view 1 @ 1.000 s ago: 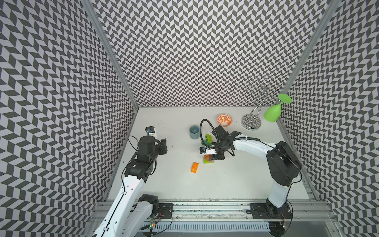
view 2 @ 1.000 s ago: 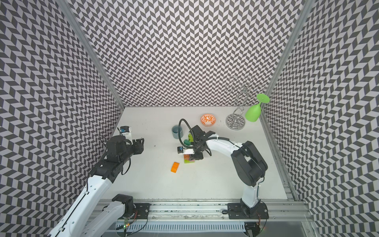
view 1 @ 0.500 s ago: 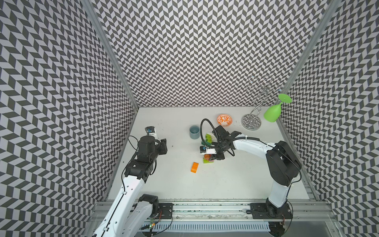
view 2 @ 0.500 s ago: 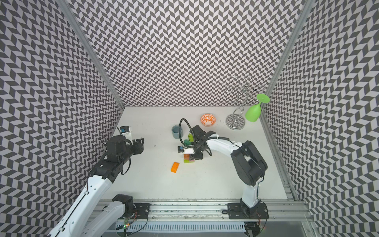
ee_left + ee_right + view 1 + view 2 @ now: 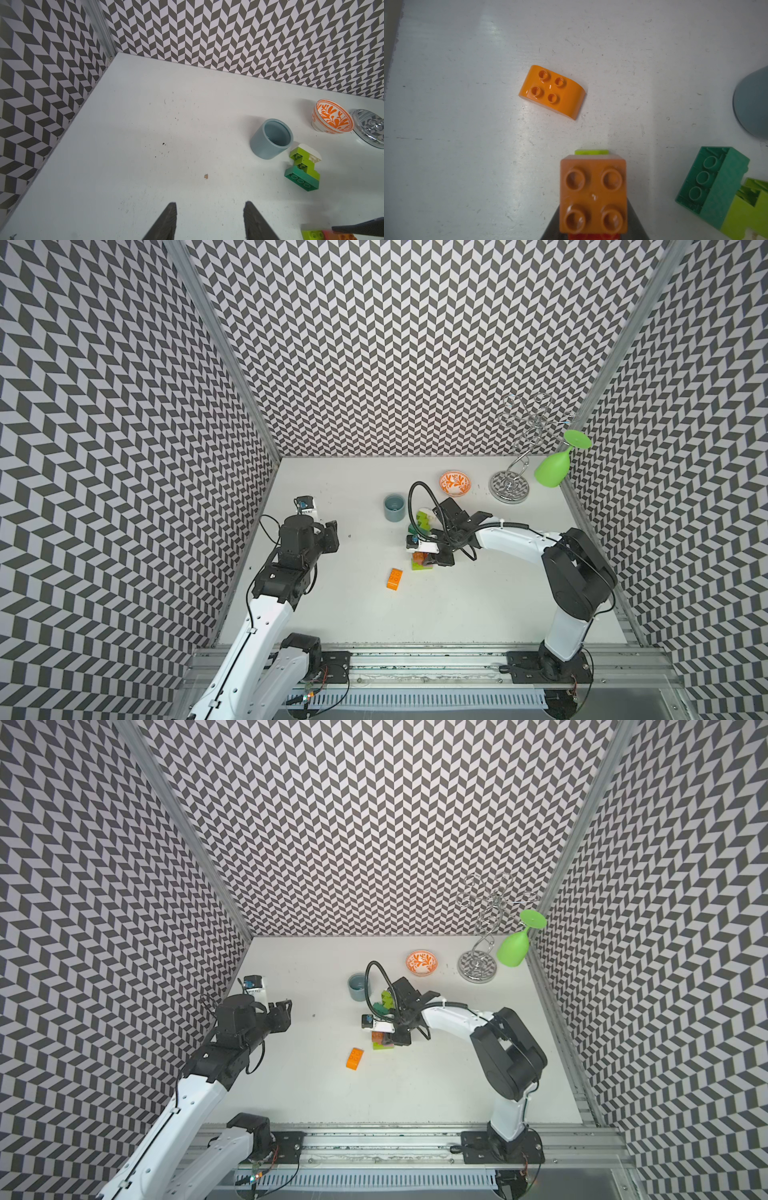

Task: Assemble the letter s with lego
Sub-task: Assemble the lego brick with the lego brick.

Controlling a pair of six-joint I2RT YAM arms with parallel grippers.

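Note:
My right gripper (image 5: 593,209) is shut on a brown square brick (image 5: 593,195), whose studs face the wrist camera. Red (image 5: 593,236) and lime green (image 5: 591,152) lego show at its edges. In both top views this small stack (image 5: 420,563) sits at table level under the right gripper (image 5: 434,558). A loose orange curved brick (image 5: 394,578) (image 5: 553,91) lies just left of it. A joined dark green, lime and white lego piece (image 5: 422,522) (image 5: 301,172) lies behind, near the cup. My left gripper (image 5: 210,205) (image 5: 331,535) hovers open and empty at the left.
A grey-blue cup (image 5: 394,507) stands behind the lego. An orange patterned bowl (image 5: 456,482), a chrome glass rack (image 5: 510,485) and a hanging green glass (image 5: 552,467) occupy the back right. Patterned walls enclose three sides.

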